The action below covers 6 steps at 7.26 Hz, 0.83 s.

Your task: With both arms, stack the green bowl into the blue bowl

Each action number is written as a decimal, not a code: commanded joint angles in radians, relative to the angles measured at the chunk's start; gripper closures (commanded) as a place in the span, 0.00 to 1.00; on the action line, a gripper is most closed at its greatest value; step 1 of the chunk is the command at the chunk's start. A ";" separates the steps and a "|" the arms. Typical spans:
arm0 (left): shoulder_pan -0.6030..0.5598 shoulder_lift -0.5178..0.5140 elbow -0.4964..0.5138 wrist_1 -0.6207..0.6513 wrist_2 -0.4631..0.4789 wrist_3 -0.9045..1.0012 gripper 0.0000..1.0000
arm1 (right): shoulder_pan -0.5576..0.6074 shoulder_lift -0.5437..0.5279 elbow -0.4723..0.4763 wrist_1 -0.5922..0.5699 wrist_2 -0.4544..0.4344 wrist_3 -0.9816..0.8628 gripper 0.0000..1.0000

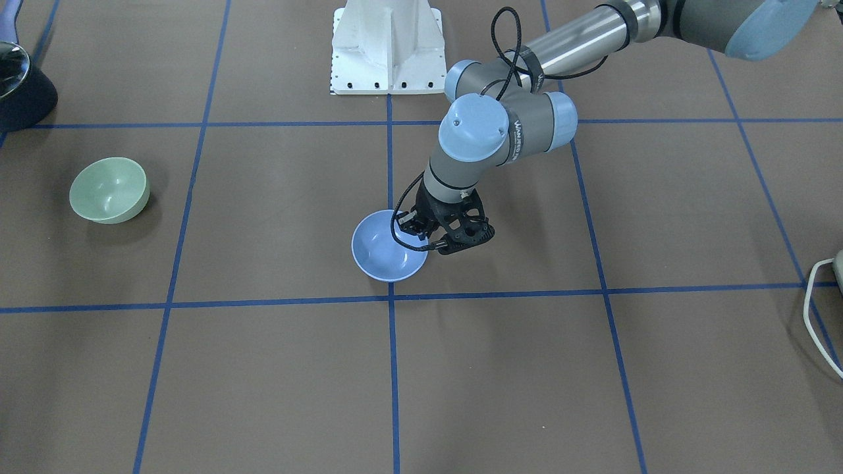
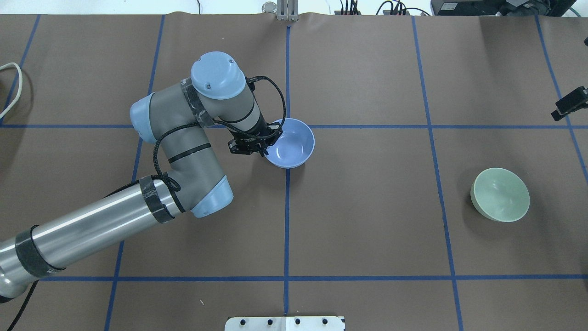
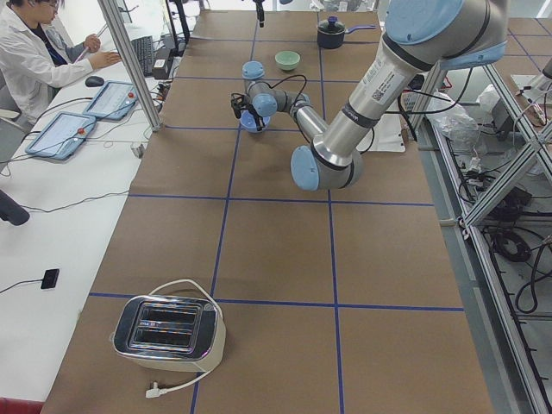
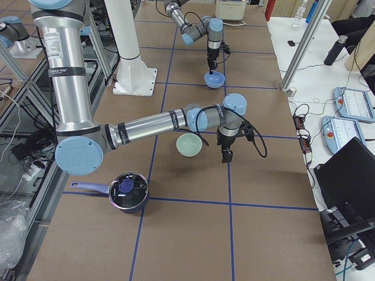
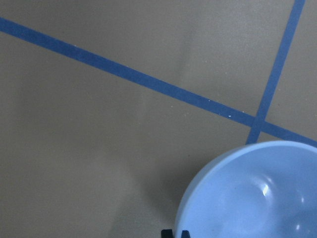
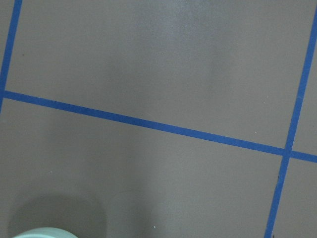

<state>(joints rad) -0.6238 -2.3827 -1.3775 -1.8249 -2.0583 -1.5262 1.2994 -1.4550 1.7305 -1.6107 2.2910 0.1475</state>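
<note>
The blue bowl [image 1: 382, 257] stands at the table's middle, on a blue tape crossing; it also shows in the overhead view [image 2: 294, 145] and the left wrist view [image 5: 257, 193]. My left gripper [image 1: 431, 230] reaches down onto the bowl's rim on the robot's left side, one finger inside and one outside, shut on the rim [image 2: 262, 142]. The green bowl [image 1: 108, 189] sits upright, alone, far to the robot's right [image 2: 500, 194]. My right gripper [image 4: 225, 151] hangs beside the green bowl [image 4: 188, 144], apart from it. Only a black part of it shows at the overhead view's right edge [image 2: 569, 105]. The gripper is wide open.
A dark pot with a lid [image 4: 126, 192] stands near the robot's right end [image 1: 16, 79]. The white pedestal base [image 1: 388, 52] is at the robot's side. A toaster [image 3: 168, 332] sits at the left end. A white cable [image 1: 816, 309] lies there. A person [image 3: 34, 52] sits beside the table.
</note>
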 commanded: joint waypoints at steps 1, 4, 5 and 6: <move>0.001 0.002 -0.005 -0.007 0.001 0.015 0.40 | 0.000 -0.005 0.006 0.000 0.005 0.001 0.00; -0.017 0.032 -0.069 0.001 0.021 0.090 0.03 | 0.000 -0.011 0.038 -0.002 0.056 0.012 0.00; -0.061 0.048 -0.105 0.009 0.008 0.107 0.03 | -0.002 -0.011 0.040 -0.002 0.070 0.015 0.00; -0.132 0.066 -0.151 0.077 -0.078 0.188 0.03 | -0.014 -0.022 0.040 0.000 0.090 0.047 0.06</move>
<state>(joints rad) -0.6856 -2.3379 -1.4773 -1.8031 -2.0661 -1.4088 1.2952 -1.4682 1.7685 -1.6117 2.3553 0.1683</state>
